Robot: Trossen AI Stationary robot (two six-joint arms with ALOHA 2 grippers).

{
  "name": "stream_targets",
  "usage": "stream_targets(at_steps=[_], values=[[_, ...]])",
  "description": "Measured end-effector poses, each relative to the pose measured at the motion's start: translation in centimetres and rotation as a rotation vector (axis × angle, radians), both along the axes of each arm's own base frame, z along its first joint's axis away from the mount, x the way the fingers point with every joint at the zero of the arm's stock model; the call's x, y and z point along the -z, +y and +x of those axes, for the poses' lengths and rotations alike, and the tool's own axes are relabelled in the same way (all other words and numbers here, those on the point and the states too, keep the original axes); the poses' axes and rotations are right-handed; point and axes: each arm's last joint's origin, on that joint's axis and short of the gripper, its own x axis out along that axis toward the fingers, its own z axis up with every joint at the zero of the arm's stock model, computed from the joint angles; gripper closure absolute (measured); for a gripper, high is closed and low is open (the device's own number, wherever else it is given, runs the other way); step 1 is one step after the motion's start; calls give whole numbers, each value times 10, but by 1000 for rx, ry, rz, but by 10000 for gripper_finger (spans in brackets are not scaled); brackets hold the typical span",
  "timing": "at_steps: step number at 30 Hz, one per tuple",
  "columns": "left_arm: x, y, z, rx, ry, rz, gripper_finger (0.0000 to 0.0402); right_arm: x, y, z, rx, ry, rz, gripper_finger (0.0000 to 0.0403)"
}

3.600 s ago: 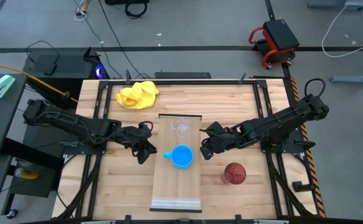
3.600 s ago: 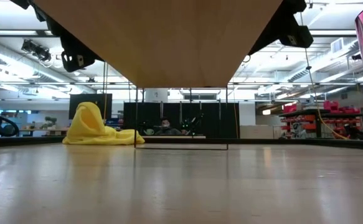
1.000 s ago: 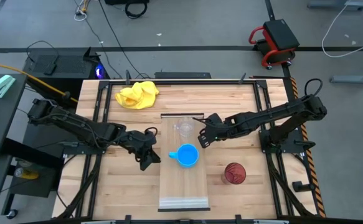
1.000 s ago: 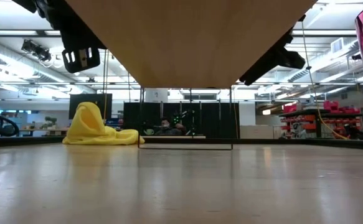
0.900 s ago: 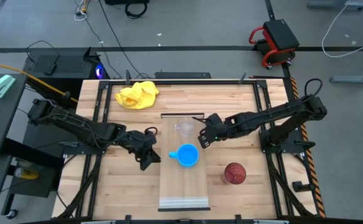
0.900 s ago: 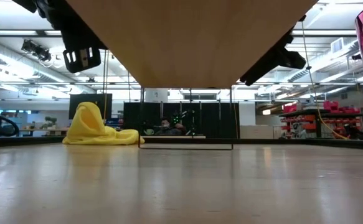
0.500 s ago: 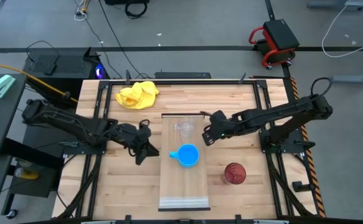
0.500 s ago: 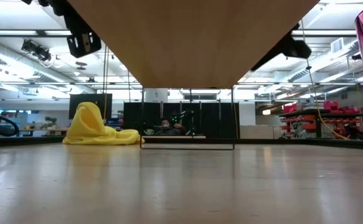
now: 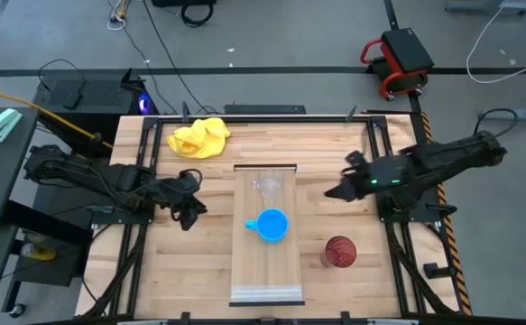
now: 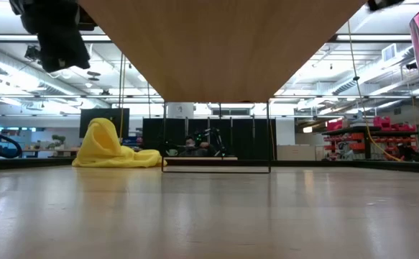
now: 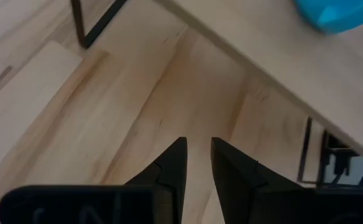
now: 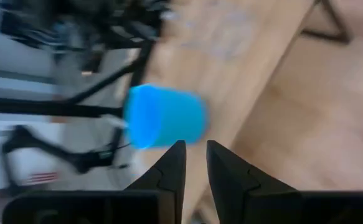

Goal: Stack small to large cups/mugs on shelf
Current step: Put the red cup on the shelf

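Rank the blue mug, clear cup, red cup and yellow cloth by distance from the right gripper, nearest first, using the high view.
From the right gripper:
1. Red cup, on the table beside the shelf; blue mug, mid-shelf; clear cup, shelf's far end: too close to call.
2. Yellow cloth, far left corner.

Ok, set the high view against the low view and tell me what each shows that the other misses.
Only the high view shows the clear cup and the blue mug standing on the shelf, plus both arms whole: the left end effector and the right end effector sit off the shelf's two sides, holding nothing.

Only the low view shows the shelf's underside, its thin wire legs, and the room behind.

Both show the yellow cloth on the tabletop and the dark red cup, which the low view cuts off at its right edge.
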Motion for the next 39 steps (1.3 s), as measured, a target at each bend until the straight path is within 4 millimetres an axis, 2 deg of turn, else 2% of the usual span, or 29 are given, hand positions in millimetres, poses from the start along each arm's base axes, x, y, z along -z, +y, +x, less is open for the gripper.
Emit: stream_targets(at_steps=[4,9,11,14,16,18,21,25,32,39], values=[[3,0,1,0,26,8,323,-27,10,-22,-9,-76,66,334],[4,1,0,-10,34,24,322,-64,26,-36,-24,-90,46,337],[4,1,0,-14,33,28,322,-77,35,-39,-36,-52,16,337],[4,1,0,-14,33,28,324,-83,48,-44,-25,120,-39,338],[4,1,0,-14,33,28,326,-79,61,-46,-10,285,-78,338],[3,1,0,-15,32,27,325,-73,82,-39,-49,326,-51,338],[3,1,0,-18,30,27,323,-57,104,-31,-29,379,-56,338],[3,1,0,-22,27,31,322,-25,127,-24,10,566,-61,338],[3,1,1,-27,20,36,328,13,143,-21,138,687,-87,338],[3,1,0,-14,20,49,325,22,142,-22,193,715,-79,338]])
